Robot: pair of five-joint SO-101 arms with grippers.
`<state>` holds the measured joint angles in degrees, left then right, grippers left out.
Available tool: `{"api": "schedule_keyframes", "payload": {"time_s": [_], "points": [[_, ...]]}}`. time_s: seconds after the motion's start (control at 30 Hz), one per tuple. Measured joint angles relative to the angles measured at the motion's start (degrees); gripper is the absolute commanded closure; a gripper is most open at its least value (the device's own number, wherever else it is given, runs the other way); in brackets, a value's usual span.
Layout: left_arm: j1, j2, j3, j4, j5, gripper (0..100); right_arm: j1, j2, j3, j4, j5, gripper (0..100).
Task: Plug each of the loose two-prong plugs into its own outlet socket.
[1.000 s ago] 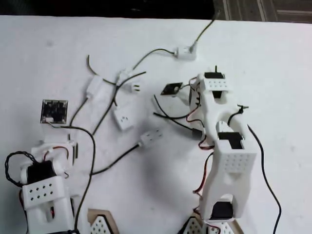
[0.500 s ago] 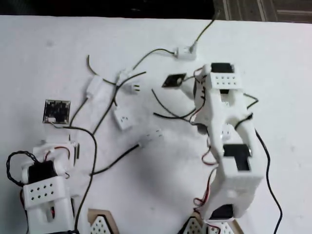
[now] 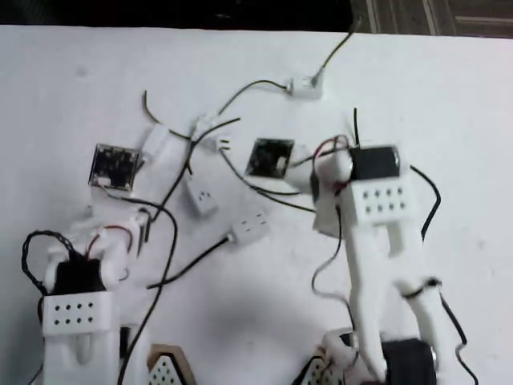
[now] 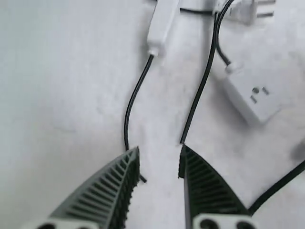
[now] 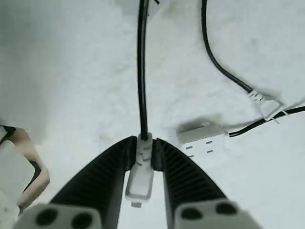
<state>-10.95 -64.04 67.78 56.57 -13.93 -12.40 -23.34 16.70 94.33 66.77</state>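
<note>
**A:** ok so what's the right gripper (image 5: 144, 144) up to?

**B:** its fingers are pinched tight on a white plug (image 5: 139, 177), and the plug's black cord (image 5: 141, 71) runs straight away from it. A white socket strip (image 5: 202, 141) lies on the table (image 5: 71, 71) just beside the fingertips.

**A:** and the left gripper (image 4: 158, 151)?

**B:** fingers spread apart, low over the table, with two black leads (image 4: 200, 86) running up to the tips. A square socket (image 4: 251, 94) lies nearby. The loose two-prong plug (image 4: 245, 10) lies beyond it, near a white inline block (image 4: 159, 26).
</note>
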Motion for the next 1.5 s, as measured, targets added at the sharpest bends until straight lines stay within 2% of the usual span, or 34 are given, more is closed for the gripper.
{"api": "schedule_keyframes", "payload": {"time_s": [0.27, 0.6, 0.77, 1.0, 1.5], "points": [[11.0, 0.0, -4.3, 0.0, 11.6, 85, -12.0, -10.8, 7.4, -6.8, -16.0, 98.1], [17.2, 0.0, -9.6, 0.0, 21.3, 85, -23.0, -17.7, 14.1, -16.2, -29.3, 98.1], [20.2, 0.0, -11.5, 0.0, 23.3, 85, -25.9, -20.4, 15.9, -18.3, -33.2, 98.1], [26.0, 0.0, -11.5, 0.0, 27.4, 85, -26.2, -20.5, 16.4, -19.1, -38.0, 98.1], [33.2, 0.0, -14.5, 1.5, 27.8, 85, -29.0, -21.5, 16.5, -19.2, -38.9, 98.1]]}}
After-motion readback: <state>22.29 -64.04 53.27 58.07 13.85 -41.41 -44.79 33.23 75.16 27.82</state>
